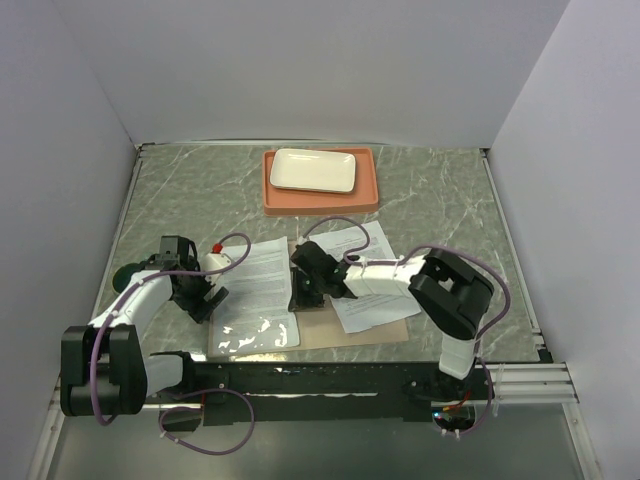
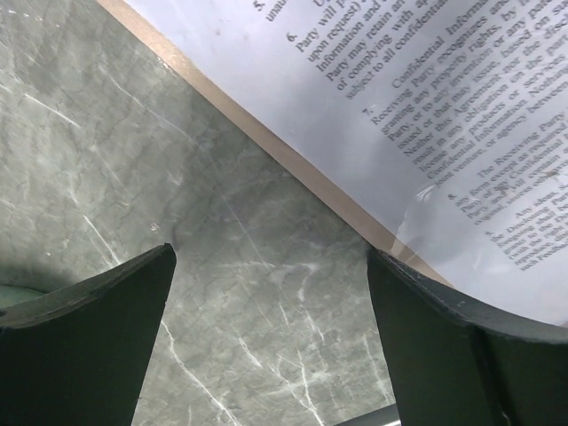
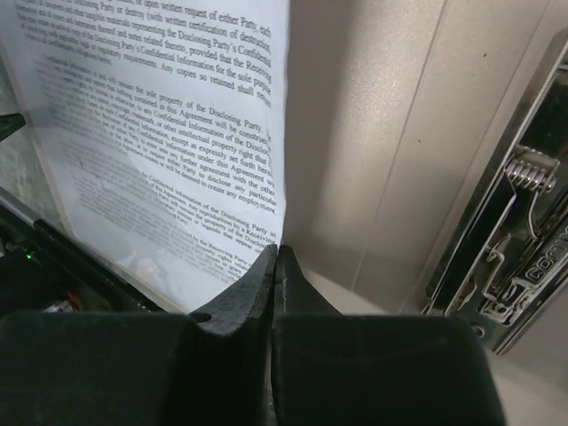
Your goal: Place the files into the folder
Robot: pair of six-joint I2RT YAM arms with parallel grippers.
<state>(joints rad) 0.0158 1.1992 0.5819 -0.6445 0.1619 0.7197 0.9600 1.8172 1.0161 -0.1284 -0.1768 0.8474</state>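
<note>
Table: a grey-green marbled tabletop (image 1: pixel 450 200) carries everything. An orange rectangular tray with a white plate sits at the far middle, well apart from the work.

Folder: the flat tan-brown cardboard folder (image 1: pixel 320 328) (image 2: pixel 266 133) (image 3: pixel 382 133) lies open at the near middle, between the two arms. Its glossy clear plastic pocket (image 1: pixel 250 335) is on the near left part.

Left sheet: a white paper sheet printed with black text (image 1: pixel 262 272) (image 2: pixel 399 89) (image 3: pixel 160 133) lies on the folder's left half, long axis running far to near. Whether its near end is under the pocket, I cannot tell.

Right sheet: the second white printed sheet (image 1: pixel 372 308) lies on the folder's right side under the right arm, tilted, its right part overhanging onto the table.

Right gripper: the right gripper (image 1: pixel 305 290) (image 3: pixel 277 253) has its black fingers pressed together at the left sheet's right edge. Whether paper is caught between them, I cannot tell.

Left gripper: the left gripper (image 1: pixel 205 295) (image 2: pixel 271 257) has its fingers wide apart above bare table, just left of the folder's left edge, holding nothing.

Clip: the metal spring clip (image 3: pixel 519 222) is a little way right of the right fingertips, across the folder's spine creases.

Deciding relation: the loose right sheet lies right of the right gripper, so that arm looks nearer to fetch it.
</note>
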